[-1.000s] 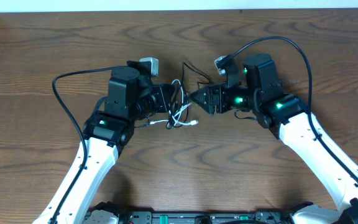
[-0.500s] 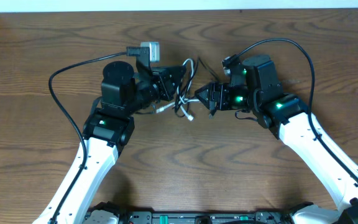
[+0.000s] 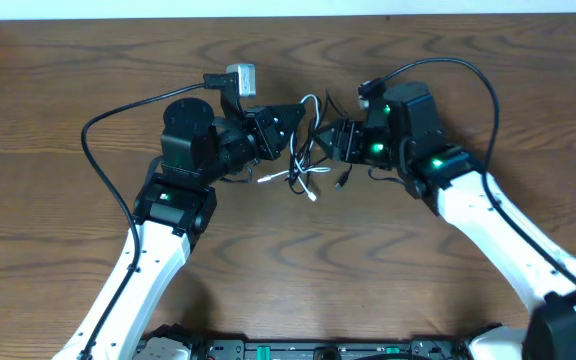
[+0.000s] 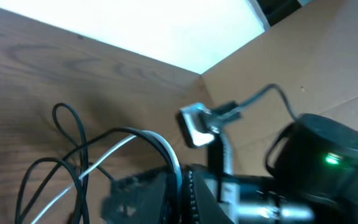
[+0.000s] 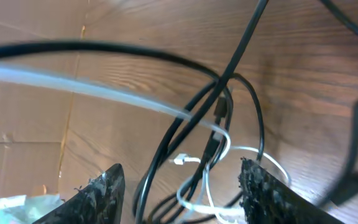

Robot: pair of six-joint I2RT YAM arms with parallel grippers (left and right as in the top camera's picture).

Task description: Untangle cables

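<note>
Black and white cables [image 3: 304, 165] bunched on the desk [image 3: 298, 270] between the arms, long axis running far-to-near, loops at the far end — plug ends splayed toward the near edge, left tool [image 3: 290, 125] clenched on the cables, right tool [image 3: 334, 140] spread open — strands crossing between its fingers [image 5: 98, 196]

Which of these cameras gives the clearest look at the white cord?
The right wrist view. It sees the white cable close up: its loops, a small plug end, and where it crosses the black cable. The overhead view shows all of it, but small. The left wrist view catches only one curved stretch of it.
</note>
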